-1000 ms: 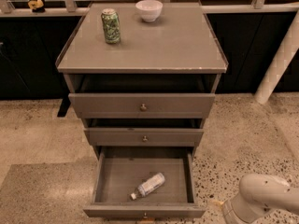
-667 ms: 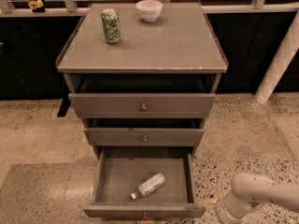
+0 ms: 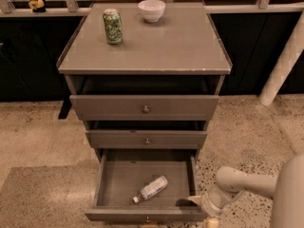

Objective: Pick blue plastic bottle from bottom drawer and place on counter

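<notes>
Lying on its side in the open bottom drawer, the bottle points its cap near-left, with the hand at the drawer's near right corner, grip wide open.

Arm: smooth off-white tube with rounded joints, lay at 4 o'clock.
Outer shell: broad, pale grey-white, curved, at the 4 o'clock edge.
Wrist: white rounded collar with a darker seam.
Gripper: cream-coloured tip, sat at 5 o'clock.
</notes>
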`<action>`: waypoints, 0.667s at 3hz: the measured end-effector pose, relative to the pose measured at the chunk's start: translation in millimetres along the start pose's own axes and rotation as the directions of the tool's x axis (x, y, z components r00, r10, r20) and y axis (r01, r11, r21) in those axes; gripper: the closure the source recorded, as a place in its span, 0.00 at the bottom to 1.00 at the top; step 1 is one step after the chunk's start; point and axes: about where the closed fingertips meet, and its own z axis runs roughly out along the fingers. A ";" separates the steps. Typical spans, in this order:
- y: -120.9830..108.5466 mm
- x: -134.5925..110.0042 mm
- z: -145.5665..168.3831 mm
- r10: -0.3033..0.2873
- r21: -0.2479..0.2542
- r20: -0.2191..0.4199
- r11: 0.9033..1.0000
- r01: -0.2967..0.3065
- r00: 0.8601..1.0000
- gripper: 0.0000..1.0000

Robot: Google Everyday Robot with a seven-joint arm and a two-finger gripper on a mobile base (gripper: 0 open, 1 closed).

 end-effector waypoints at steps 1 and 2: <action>-24.8 5.3 -3.7 -0.004 -0.006 -0.032 1.000 0.003 0.999 0.00; -70.1 5.9 -4.9 -0.034 -0.026 -0.075 0.999 0.032 0.997 0.00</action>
